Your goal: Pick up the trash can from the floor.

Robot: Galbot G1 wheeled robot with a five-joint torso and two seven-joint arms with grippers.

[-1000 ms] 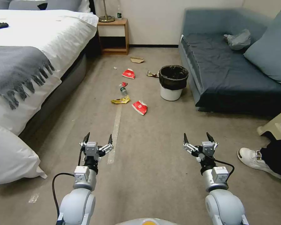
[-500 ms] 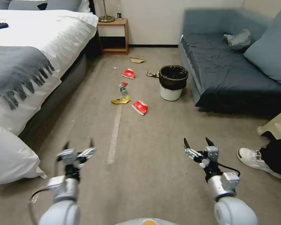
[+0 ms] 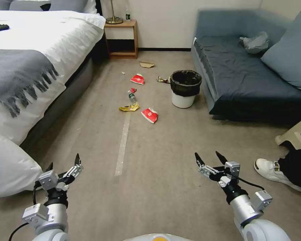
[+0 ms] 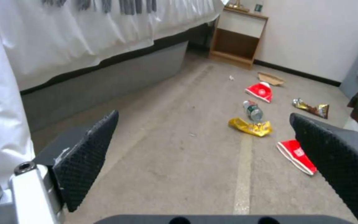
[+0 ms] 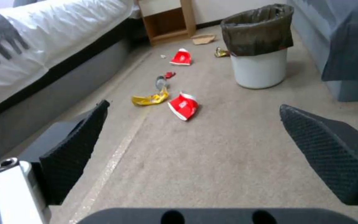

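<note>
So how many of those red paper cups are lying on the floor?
2. One red cup lies on the carpet nearest the robot, beside the yellow wrapper. The other red cup lies farther off, toward the nightstand. Others may hide behind the trash can.

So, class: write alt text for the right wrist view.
A white trash can with a black liner stands upright on the floor beside a dark sofa, far beyond the open right tool. Red cups and wrappers lie nearby.

Left tool (image 3: pixel 63 164) and right tool (image 3: pixel 208 156) gape, apart.
</note>
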